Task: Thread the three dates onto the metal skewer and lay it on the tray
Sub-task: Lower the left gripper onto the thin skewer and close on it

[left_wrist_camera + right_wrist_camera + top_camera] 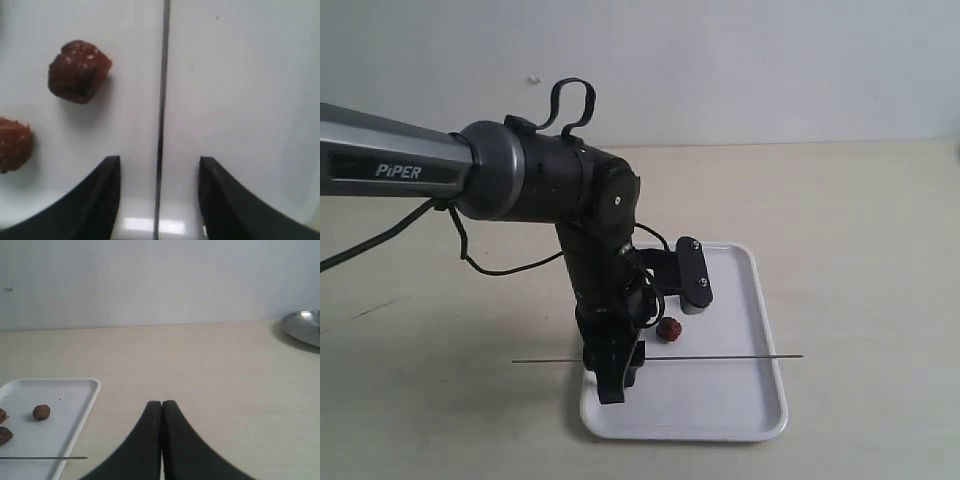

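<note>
The metal skewer (720, 357) is lying straight across the tray (760, 300), at about its middle. Both of its ends are sticking out past the tray's side rims and over the tabletop (880, 250). The rod is resting on the rims, not on the tray floor.

The three dates are lying loose on the white tray floor, none of them threaded. The first date (41, 412) is sitting alone, nearer the tray's middle. The second date (2, 416) and the third date (4, 435) are lying close together at the edge of the right wrist view. The third is nearest the skewer but apart from it.

The left gripper (159, 160) is pointing down over the tray with its jaws standing wide. The skewer is running between the two black fingers (102, 200) without touching either. The left arm (520, 175) is reaching in over the tabletop with a black cable (500, 268) looping beneath it.

The right gripper (161, 405) is hovering over bare tabletop beside the tray, its fingers pressed together on nothing. A shiny metal dish (304, 326) is sitting well apart from the tray.
</note>
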`<state>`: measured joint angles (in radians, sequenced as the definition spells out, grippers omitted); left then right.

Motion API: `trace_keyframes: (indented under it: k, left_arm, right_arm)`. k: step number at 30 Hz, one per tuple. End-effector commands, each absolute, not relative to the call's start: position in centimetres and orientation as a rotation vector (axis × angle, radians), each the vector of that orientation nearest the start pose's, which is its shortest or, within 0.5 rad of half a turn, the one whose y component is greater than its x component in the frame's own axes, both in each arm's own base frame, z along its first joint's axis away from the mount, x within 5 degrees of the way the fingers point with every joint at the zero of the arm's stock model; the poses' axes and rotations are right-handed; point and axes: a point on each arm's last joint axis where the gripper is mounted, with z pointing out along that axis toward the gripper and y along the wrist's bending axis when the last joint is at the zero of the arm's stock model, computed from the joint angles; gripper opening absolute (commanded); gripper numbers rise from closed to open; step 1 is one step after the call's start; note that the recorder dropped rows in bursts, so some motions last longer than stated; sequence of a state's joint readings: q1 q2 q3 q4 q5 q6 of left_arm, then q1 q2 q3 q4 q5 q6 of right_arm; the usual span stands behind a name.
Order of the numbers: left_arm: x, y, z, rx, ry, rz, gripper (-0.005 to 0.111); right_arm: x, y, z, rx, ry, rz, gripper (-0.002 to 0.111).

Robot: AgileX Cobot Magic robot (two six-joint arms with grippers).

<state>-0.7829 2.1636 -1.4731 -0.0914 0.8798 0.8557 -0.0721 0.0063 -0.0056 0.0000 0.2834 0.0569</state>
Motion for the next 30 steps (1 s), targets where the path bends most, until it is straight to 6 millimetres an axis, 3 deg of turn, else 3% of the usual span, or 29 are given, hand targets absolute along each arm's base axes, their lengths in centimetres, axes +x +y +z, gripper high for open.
trace_keyframes:
  k: [1,17,20,25,30]
  left_arm:
    - [28.9,-30.1,12.4,-2.296,-2.274,0.136,0.048]
    - [28.8,-30.0,11.0,-2.263,-2.247,0.136,0.047]
    - [28.8,-30.0,11.0,-2.259,-2.247,0.136,0.035]
    - [28.8,-30.0,11.0,-2.258,-2.245,0.136,-0.001]
    - [28.7,-29.9,11.2,-2.251,-2.231,0.137,0.000]
  right_arm:
    - [5.5,-0.4,18.8,0.116,1.762,-0.017,0.000]
    - [5.5,-0.4,18.8,0.116,1.762,-0.017,0.000]
    - [5.5,-0.4,18.8,0.116,1.762,-0.017,0.000]
    - [5.5,-0.4,18.8,0.116,1.762,-0.017,0.000]
    - [5.5,-0.4,18.8,0.116,1.762,-0.017,0.000]
